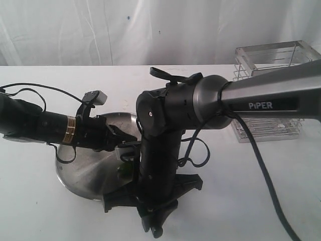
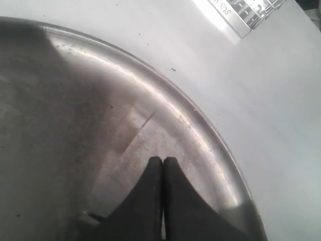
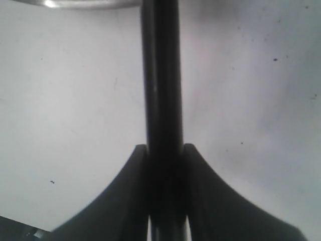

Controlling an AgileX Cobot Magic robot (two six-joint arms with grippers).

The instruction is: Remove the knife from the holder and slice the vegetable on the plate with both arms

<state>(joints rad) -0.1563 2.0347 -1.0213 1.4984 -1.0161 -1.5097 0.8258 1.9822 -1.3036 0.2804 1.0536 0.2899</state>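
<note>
1. Nearest the lens stood the right arm [image 1: 165, 130]. It filled the centre of the exterior view, with its grey link entering from the right edge and its black wrist turned down toward the lower centre of the frame.
2. Its right end effector [image 3: 163, 153] was clamped on the knife [image 3: 163, 75], a slim dark bar running straight out between the two fingers above the white counter [image 3: 60, 100]. I could not tell whether the handle or the blade was gripped.
3. From the exterior view, the knife could not be picked out against the black wrist.
4. Lower left of centre, the plate [image 1: 85, 173] lay on the counter, partly hidden by both arms.
5. At the plate's right side, just left of the right wrist, the vegetable [image 1: 123, 169] showed only as a small green patch.
6. From the left edge, the left arm [image 1: 35, 120], ringed by a yellow band, stretched over the plate.
7. Its left end effector [image 2: 163, 163] had both fingers pressed together, over the plate's scuffed surface near the rim.
8. Upper right, the holder [image 1: 273, 57] stood behind the grey link, well apart from the plate.
</note>
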